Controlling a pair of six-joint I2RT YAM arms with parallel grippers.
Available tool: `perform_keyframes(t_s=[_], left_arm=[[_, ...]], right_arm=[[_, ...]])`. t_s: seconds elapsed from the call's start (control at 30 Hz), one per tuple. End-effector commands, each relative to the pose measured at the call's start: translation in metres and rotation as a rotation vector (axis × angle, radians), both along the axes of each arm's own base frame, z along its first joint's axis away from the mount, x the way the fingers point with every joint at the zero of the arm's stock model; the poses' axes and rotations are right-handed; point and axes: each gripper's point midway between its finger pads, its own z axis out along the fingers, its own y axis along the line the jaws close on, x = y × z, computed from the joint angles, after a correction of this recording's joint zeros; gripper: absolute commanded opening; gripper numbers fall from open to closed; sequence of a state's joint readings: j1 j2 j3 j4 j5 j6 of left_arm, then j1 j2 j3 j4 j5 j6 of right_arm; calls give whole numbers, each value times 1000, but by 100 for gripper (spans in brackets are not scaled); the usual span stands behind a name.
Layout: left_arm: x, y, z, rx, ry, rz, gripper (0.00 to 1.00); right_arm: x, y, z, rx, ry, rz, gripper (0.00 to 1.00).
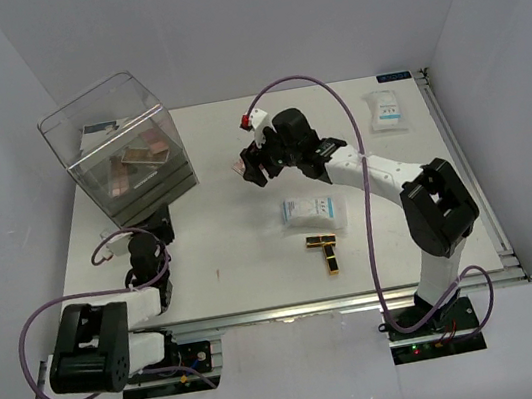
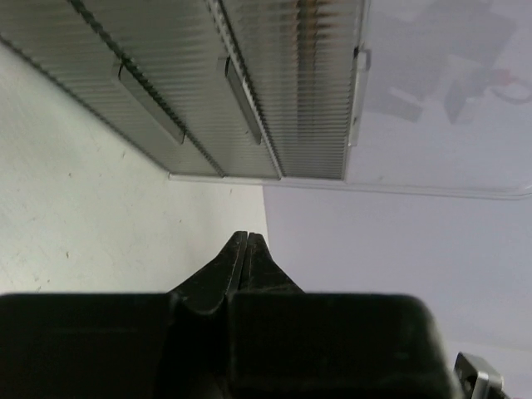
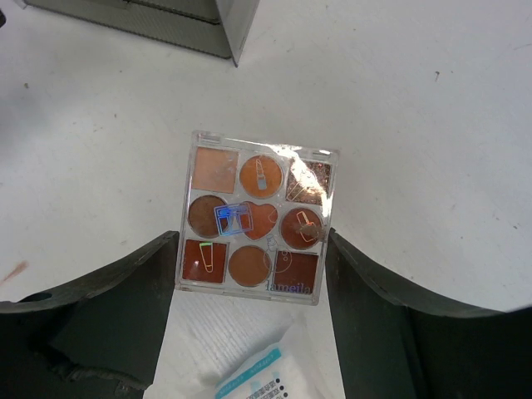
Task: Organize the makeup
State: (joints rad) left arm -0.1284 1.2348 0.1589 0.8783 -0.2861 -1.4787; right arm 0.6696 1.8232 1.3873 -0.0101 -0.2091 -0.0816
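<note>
A square eyeshadow palette [image 3: 256, 218] of pink-brown pans sits between my right gripper's fingers [image 3: 150, 283], which press on its two side edges. From above, that right gripper [image 1: 249, 167] hangs over the table's middle back with the palette [image 1: 237, 167] at its tip. A white-blue sachet [image 1: 310, 211] lies just in front of it and shows under the palette [image 3: 258, 378]. A second sachet [image 1: 385, 108] lies at the back right. Two black-and-gold lipstick tubes [image 1: 327, 251] lie crossed near the front. My left gripper [image 2: 248, 238] is shut on nothing, close to the clear box.
The big clear plastic box [image 1: 122, 151] stands tilted at the back left with several palettes [image 1: 143, 156] inside it. Its ribbed drawer fronts [image 2: 208, 83] fill the top of the left wrist view. My left arm [image 1: 145, 269] lies just below the box. White walls enclose the table.
</note>
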Motion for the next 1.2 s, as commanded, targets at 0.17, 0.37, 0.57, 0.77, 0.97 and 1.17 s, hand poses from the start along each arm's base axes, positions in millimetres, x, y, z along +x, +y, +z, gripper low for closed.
perform_keyframes(t_s=[0.17,0.37,0.57,0.77,0.97,1.17], left_arm=[[3,11,49,76,-234,63,26],[13,15,59,107,-235,80,40],[21,27,61,108,-227,109,43],[29,38,54,89,-199,123,44],[37,43,52,72,-196,110,45],[43,57,55,68,-204,128,45]], right_arm=[[-10,-8,-3,64,43,28,8],[-10,-12,-8,65,59,33,8],[-8,-16,-16,63,79,33,8],[-7,-18,-24,61,103,32,8],[-6,-17,-25,63,109,31,8],[-6,-17,-27,61,114,32,8]])
